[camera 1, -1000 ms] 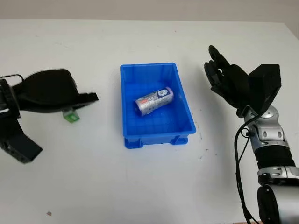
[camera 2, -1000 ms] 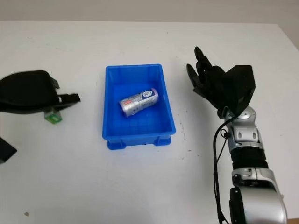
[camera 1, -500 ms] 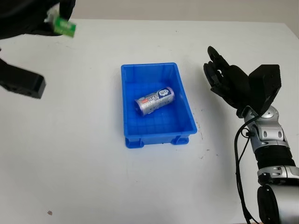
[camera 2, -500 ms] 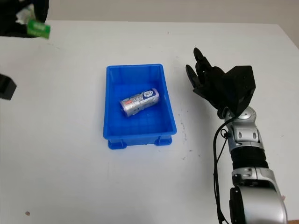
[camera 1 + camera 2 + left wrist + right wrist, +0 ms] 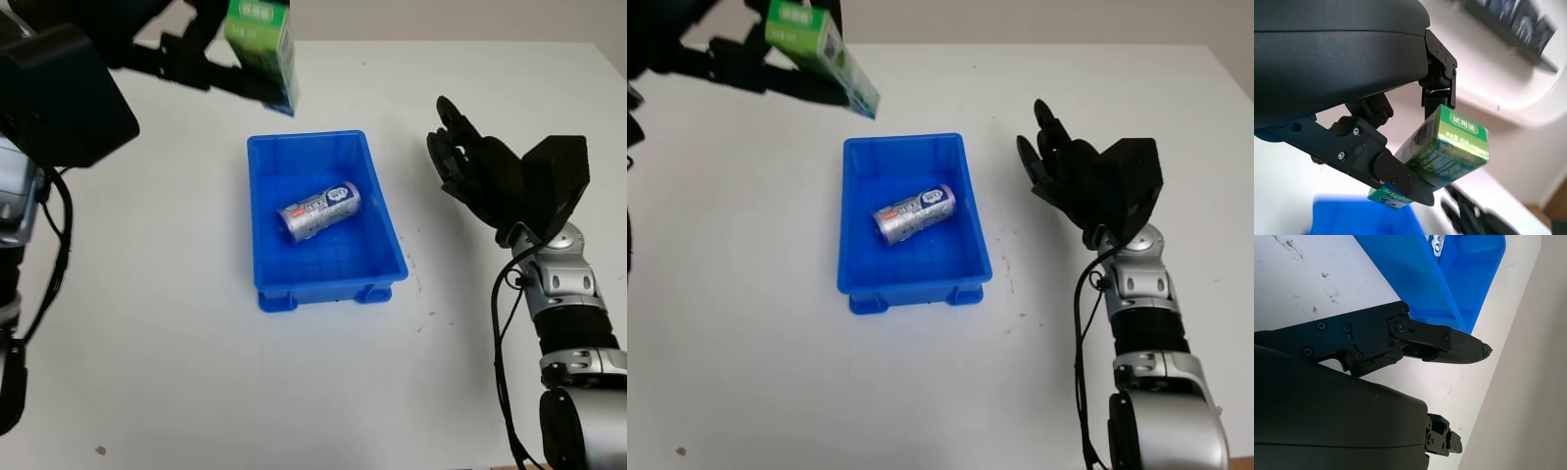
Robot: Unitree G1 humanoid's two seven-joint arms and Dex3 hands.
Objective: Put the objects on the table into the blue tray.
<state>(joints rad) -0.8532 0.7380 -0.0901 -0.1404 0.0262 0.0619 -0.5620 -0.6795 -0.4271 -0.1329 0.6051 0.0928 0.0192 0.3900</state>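
My left hand (image 5: 211,54) is raised high above the table's far left, its fingers shut on a green box (image 5: 263,44) that hangs just beyond the far edge of the blue tray (image 5: 387,220). The green box (image 5: 1444,147) is pinched between the black fingers (image 5: 1437,63) in the left wrist view. A silver can (image 5: 318,211) lies on its side inside the tray. My right hand (image 5: 470,162) is open, held up to the right of the tray, holding nothing.
The white table (image 5: 196,372) stretches around the tray. A small dark speck (image 5: 100,450) lies near the front left. The tray's blue wall (image 5: 1425,289) lies beside my right hand's fingers (image 5: 1449,342).
My left hand has carried the green box up from the table at the left and rightward, until it hangs by the tray's far edge. The right hand has not moved.
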